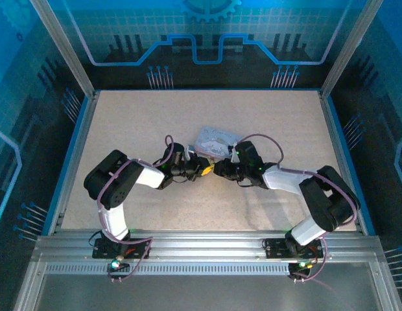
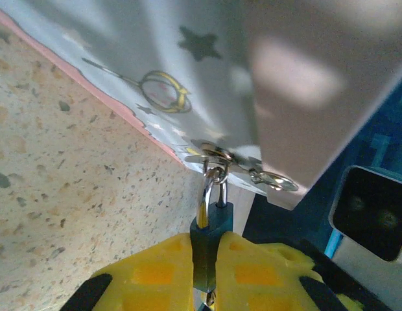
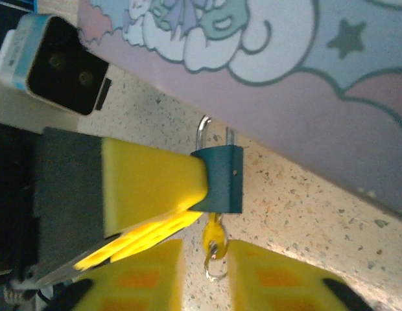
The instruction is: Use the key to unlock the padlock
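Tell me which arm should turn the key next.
Right. The right gripper has a finger on either side of the key sticking out of the padlock, while the left gripper is clamped on the padlock's body, steadying it.

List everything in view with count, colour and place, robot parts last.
box: 1, pale lavender with cartoon print, middle of the table
padlock: 1, dark teal, hooked in the box's hasp
key: 1, yellowish with a small ring, sticking out of the padlock's bottom
table: 1, speckled beige, under everything
walls: 3, blue patterned, left, back and right of the table
left arm: 1, black and white, reaching in from the near left
right arm: 1, black and white, reaching in from the near right
left end effector: 1, yellow pads, shut on the padlock
right end effector: 1, yellow pads, open on either side of the key
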### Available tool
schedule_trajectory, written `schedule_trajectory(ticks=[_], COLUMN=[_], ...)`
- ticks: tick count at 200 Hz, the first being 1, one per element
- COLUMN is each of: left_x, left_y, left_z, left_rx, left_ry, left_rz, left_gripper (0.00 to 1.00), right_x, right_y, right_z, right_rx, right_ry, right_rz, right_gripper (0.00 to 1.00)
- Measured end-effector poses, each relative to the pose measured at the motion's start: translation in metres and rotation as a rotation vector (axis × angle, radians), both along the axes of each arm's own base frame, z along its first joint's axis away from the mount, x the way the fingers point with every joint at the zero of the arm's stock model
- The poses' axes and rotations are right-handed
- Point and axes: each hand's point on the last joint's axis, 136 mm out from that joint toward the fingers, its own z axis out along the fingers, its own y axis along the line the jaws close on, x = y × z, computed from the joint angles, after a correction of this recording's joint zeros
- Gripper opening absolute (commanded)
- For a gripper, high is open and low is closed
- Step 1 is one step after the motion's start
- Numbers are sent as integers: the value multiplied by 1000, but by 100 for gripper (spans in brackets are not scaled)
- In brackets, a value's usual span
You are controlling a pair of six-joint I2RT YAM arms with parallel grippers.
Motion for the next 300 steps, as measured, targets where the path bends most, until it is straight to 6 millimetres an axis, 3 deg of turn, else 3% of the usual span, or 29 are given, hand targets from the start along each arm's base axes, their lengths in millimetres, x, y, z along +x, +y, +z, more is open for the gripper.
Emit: schedule_trajectory(ticks=[65, 89, 116, 145, 165, 192, 229, 261, 300], left_x=[1, 1, 2, 2, 3, 5, 7, 8, 8], left_y=[1, 2, 2, 3, 3, 3, 4, 5, 5], left_z=[1, 5, 6, 7, 11, 18, 27, 31, 33], left_rx=[10, 12, 12, 10, 4, -7, -22, -38, -56], left_ry=[5, 5, 6, 7, 5, 0, 2, 20, 46], left_rz=[10, 14, 19, 24, 30, 42, 68, 87, 102], left_gripper=[5, 4, 3, 1, 0, 0, 0, 0, 0], right_x=[-8, -7, -14, -26, -35, -49, -36, -25, -14], right_y=[-26, -35, -31, -23, -19, -19, -26, -22, -12], right_z=[42, 73, 110, 126, 118, 86, 64, 55, 45], right_rx=[-142, -256, -393, -545, -664, -847, -1046, -1103, -1104], right_ry=[-196, -373, -620, -859, -1008, -1149, -1211, -1240, -1251], right_rz=[69, 131, 252, 423, 576, 816, 951, 956, 940], right_gripper=[56, 66, 76, 79, 83, 84, 84, 68, 57])
